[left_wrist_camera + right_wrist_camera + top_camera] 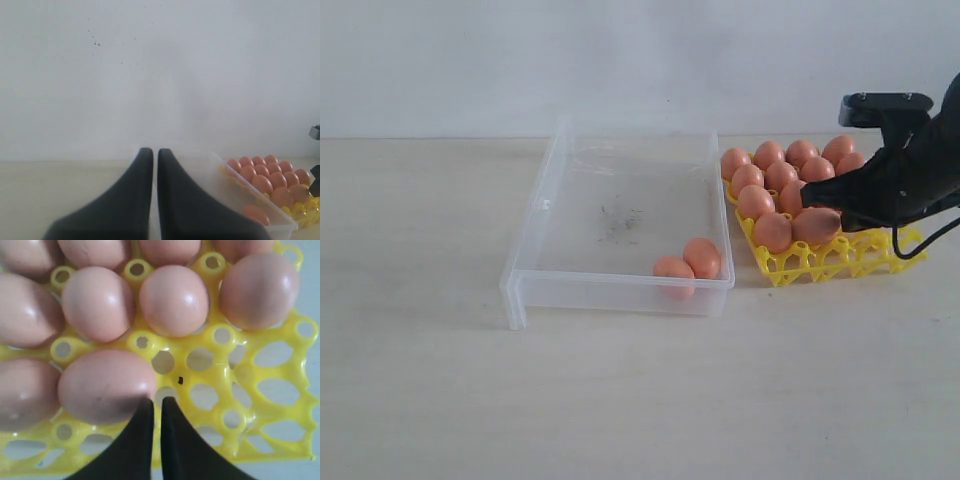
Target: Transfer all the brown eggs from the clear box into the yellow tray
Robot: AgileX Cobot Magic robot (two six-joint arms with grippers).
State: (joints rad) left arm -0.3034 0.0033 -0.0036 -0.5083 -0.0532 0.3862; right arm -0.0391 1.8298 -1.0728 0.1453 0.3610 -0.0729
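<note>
My right gripper (157, 407) pressed together, empty, tips just beside an egg (817, 225) lying sideways in the tray (880, 255); long axis 9-to-3, exterior view. Left gripper (155, 157) pressed together too.

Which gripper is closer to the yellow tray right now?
The right. The right gripper sits just over the yellow tray, fingertips beside an egg in it. The left gripper is well away, with the clear box lying between it and the tray.
</note>
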